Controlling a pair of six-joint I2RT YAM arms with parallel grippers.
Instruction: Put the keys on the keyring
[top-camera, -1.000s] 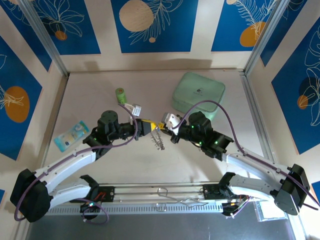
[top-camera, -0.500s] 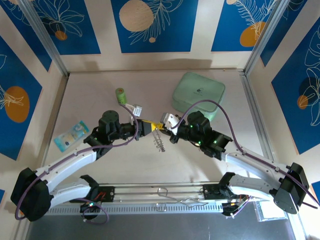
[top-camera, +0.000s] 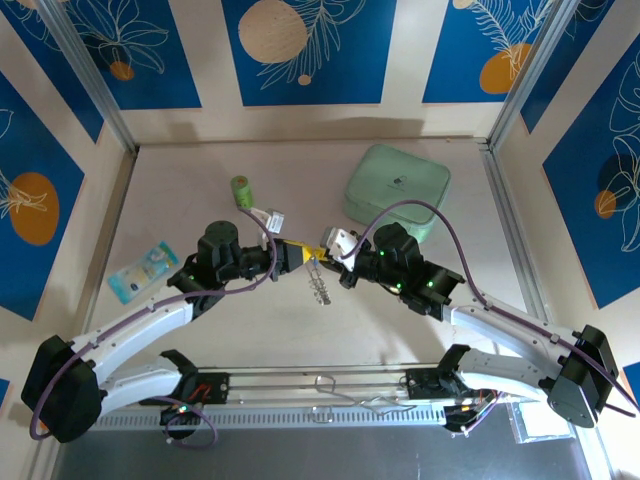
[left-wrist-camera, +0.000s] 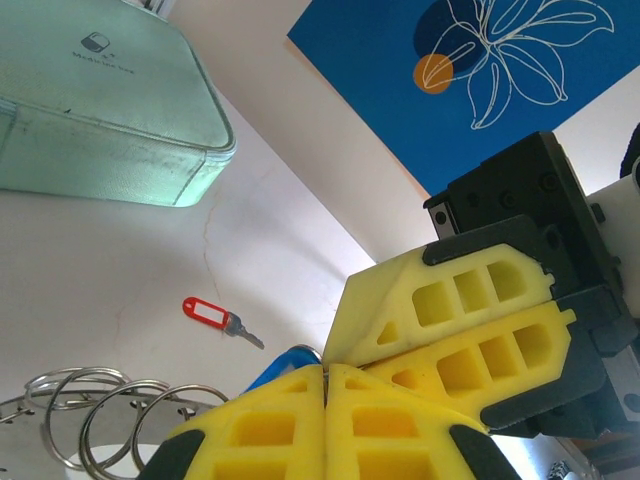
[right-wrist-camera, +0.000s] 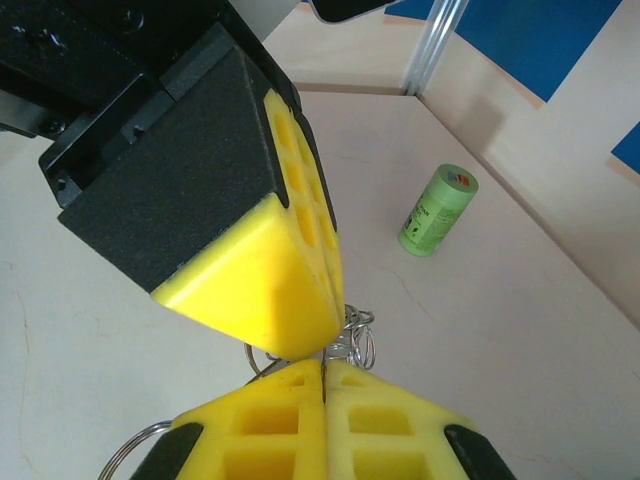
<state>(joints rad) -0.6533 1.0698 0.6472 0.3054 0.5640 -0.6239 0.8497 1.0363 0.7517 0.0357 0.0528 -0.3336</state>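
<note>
Yellow fingers (left-wrist-camera: 270, 430) of the left gripper (left-wrist-camera: 325, 385) are pressing flat together with no gap along their seam. A sliver of blue tag (left-wrist-camera: 290, 358) is showing just behind their tips, but I cannot tell whether it is being pinched. In the right wrist view the right gripper (right-wrist-camera: 323, 380) is likewise sitting fully closed, pads meeting edge to edge. The left gripper's yellow finger is hanging directly above it, almost touching. Coils of the keyring (right-wrist-camera: 352, 338) are peeking out just beyond that seam, and whether they are being clamped is unclear. From overhead the left gripper (top-camera: 300, 256) and the right gripper (top-camera: 328, 257) are meeting tip to tip over the middle of the table (top-camera: 300, 330). The spiky keyring (top-camera: 320, 285) is trailing from beneath them toward the near side. In the left wrist view its wire loops (left-wrist-camera: 95, 415) are lying beside the fingers, and the red-tagged key (left-wrist-camera: 212, 315) is resting alone on the table, apart from the ring. Farther out, a green cylinder (top-camera: 240, 190) is standing behind the left gripper. A mint case (top-camera: 397, 190) is sitting behind the right one, and a blue packet (top-camera: 145, 268) is lying at the far left.
</note>
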